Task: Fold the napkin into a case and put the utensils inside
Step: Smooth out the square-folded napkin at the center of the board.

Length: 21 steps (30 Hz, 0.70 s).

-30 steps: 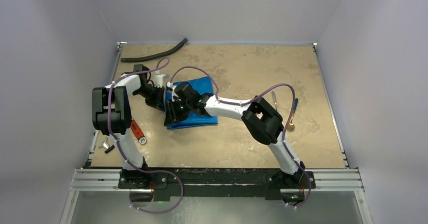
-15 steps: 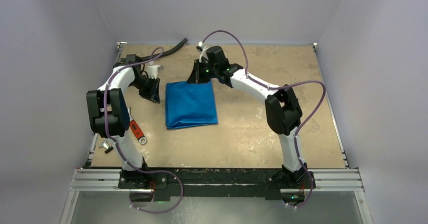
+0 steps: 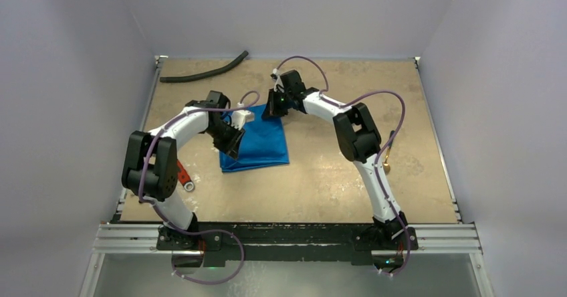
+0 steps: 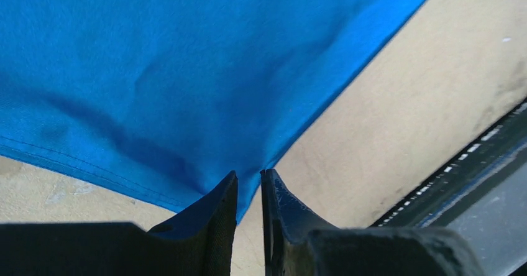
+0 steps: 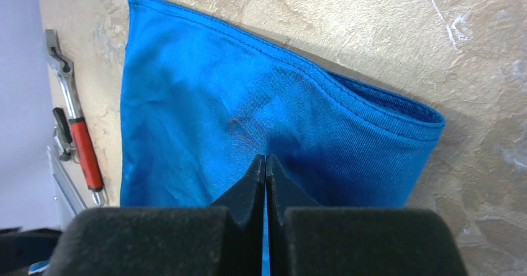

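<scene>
**Table** (image 3: 321, 190): tan, mottled surface. Both arm bases are bolted along its near edge.

**Near zone.** A silver wrench with a red handle (image 3: 182, 175) lies close to the left edge, towards the near side, and is partly covered by the left arm. Close to the right edge, just beside the right arm's lower link, the round gold-coloured bowl of a small spoon (image 3: 386, 167) is visible.

**Middle zone.** The shiny bright blue satin napkin (image 3: 262, 143) lies flat on the table, left of centre. It is folded into a near-square oblong of several layers. It is well apart from the spoon and does not touch the wrench.

**Left pincer** (image 4: 248, 178): positioned at the napkin's left edge, towards the near-left corner. The two fingers stand a narrow slit apart, and the hem of the cloth is seen through the slit. The cloth is not clamped.

**Right pincer** (image 5: 266, 159): positioned at the napkin's far edge, close to the far-right corner. The fingers are pressed together, tip against tip, pinching a small pucker of the top layer. Creases run out from the tips. At the adjacent corner the layers gape slightly.

**Far zone.** A long black hose (image 3: 204, 71) lies at the far-left corner of the table, well apart from the napkin.
</scene>
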{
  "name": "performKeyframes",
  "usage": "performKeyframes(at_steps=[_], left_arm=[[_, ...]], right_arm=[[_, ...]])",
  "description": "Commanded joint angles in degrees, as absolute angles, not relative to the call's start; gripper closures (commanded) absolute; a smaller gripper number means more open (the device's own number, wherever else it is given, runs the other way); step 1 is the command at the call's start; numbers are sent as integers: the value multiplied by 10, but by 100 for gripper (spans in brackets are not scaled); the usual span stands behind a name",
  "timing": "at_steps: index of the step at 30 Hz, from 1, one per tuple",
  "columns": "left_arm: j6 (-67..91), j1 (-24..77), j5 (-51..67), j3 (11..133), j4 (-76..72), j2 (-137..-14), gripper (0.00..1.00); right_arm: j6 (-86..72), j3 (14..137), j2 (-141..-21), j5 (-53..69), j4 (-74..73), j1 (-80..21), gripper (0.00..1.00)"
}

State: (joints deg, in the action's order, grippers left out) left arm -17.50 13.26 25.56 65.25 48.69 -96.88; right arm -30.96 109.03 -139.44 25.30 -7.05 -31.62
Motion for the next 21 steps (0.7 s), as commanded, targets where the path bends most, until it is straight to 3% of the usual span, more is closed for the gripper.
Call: performKeyframes(at_steps=[1,9,21], left_arm=[[-187,134,188,622,427,-981,81],[-207,134,149,582,402,-964,83],[-229,135,81,563,379,-959,84]], right_arm=[[-314,1084,-1374,299,-51,-296,100],[-348,1079,-1373,385,-3,-263,100],[-349,1041,-1395,348,12,-238,100]])
